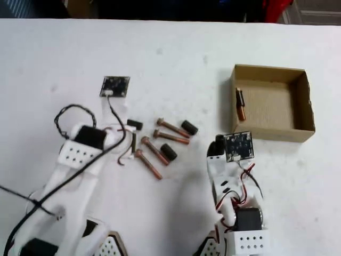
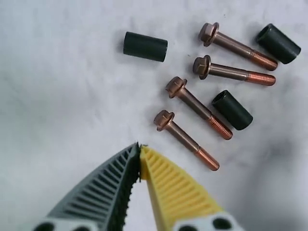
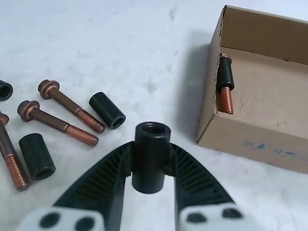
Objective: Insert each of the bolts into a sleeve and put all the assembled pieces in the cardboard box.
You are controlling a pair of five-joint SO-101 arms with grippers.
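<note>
Your four bare bolts (image 1: 154, 150) lie loose in the middle of the surface (image 1: 176, 58). They lie roughly side by side on a slant, heads toward the far left and threaded ends toward the near right, and none of them carries a sleeve.

Three loose sleeves (image 1: 168, 152) lie on their sides around them. One is at the far left of the group, apart from the bolt heads. One is at the right, by the threaded end of the farthest bolt. One lies just beside the threaded end of the third bolt, counting from the far side.

A fourth sleeve (image 3: 151, 166) stands upright, bore upward, in your right hand (image 3: 151, 151). The two black fingers (image 3: 113, 168) are pressed against its sides. That hand is to the right of the bolts and near the left front corner of the cardboard box (image 1: 298, 101).

The box sits on the right side of the surface with its top open. One assembled piece (image 1: 240, 104), a bolt with a sleeve on its shank, lies inside against the left wall. Its head points far and its bare threads point near.

Your left hand (image 2: 139, 150) is to the left of the bolts. Its grey and yellow fingers meet tip to tip with nothing between them. The tips are just beside the head of the nearest bolt but clear of it.
</note>
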